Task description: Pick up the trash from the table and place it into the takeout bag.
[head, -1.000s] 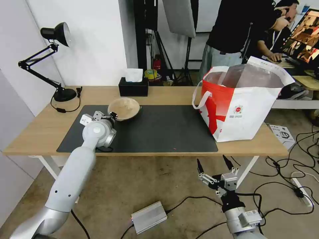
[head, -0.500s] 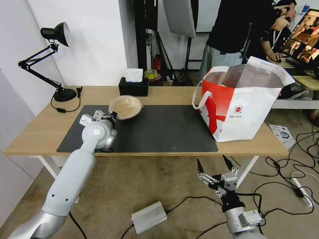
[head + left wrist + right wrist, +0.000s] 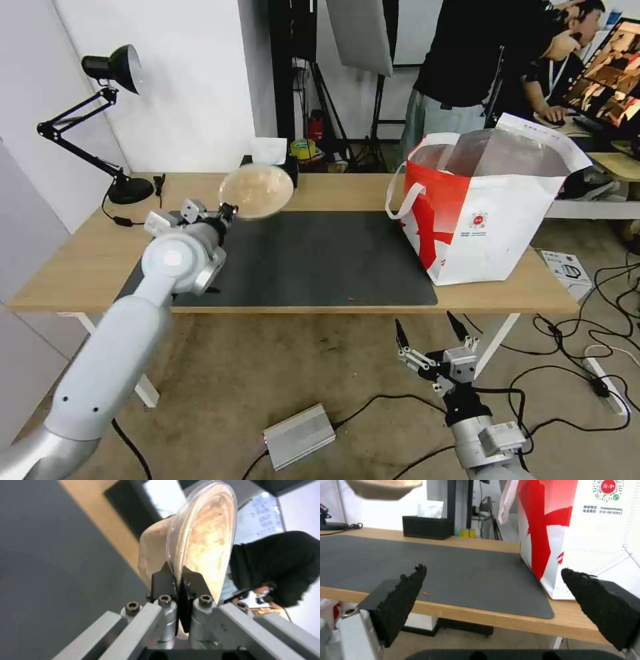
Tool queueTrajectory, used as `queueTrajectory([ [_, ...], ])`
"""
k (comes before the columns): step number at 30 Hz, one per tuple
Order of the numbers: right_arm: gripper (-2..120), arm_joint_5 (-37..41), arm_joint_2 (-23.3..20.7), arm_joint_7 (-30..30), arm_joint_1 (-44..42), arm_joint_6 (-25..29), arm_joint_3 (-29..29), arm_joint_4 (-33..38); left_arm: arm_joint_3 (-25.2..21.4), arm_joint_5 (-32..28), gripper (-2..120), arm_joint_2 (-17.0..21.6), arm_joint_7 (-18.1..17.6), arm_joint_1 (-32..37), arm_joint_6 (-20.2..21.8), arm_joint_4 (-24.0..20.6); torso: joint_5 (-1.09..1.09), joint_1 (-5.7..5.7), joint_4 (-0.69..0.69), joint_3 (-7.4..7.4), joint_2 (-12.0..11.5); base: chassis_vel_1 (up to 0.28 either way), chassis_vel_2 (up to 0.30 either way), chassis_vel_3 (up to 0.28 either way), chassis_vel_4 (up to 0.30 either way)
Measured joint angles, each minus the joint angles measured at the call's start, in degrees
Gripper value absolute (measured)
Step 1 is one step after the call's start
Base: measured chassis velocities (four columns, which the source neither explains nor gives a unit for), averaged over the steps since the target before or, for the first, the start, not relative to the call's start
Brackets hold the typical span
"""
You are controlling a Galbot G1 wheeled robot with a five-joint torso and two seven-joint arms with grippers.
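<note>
Left gripper (image 3: 225, 212): pinched tight on the rim of the beige paper-pulp bowl (image 3: 256, 191), which has a clear plastic lid.
Bowl: round, matte, tilted, lifted off the dark grey mat (image 3: 313, 257) over its far left part.
Right gripper (image 3: 430, 331): parked below the table's (image 3: 80, 267) near edge, black jagged fingers spread wide, empty.
Takeout bag (image 3: 487, 220): boxy white-and-red tote, foil-lined, upright at the right end.
Tissue box (image 3: 427, 527): black, at the far edge.

I'm reading "malayouhuoxy" and "010-58103931" under the red logo (image 3: 608, 486) on the takeout bag (image 3: 600, 542).
</note>
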Motion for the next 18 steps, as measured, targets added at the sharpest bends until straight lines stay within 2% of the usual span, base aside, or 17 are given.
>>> queueTrajectory([
  [8, 100, 0.0, 0.0, 0.0, 0.0, 0.0, 0.0, 0.0, 3.0, -3.1, 0, 1.9, 2.8, -5.8, 0.1, -0.5, 0.0, 0.0, 0.0, 0.0, 0.0, 0.0, 0.0, 0.0, 0.0],
  [18, 100, 0.0, 0.0, 0.0, 0.0, 0.0, 0.0, 0.0, 8.5, -4.1, 0, 1.7, 5.8, -13.6, 0.2, 2.3, 0.0, 0.0, 0.0, 0.0, 0.0, 0.0, 0.0, 0.0, 0.0],
])
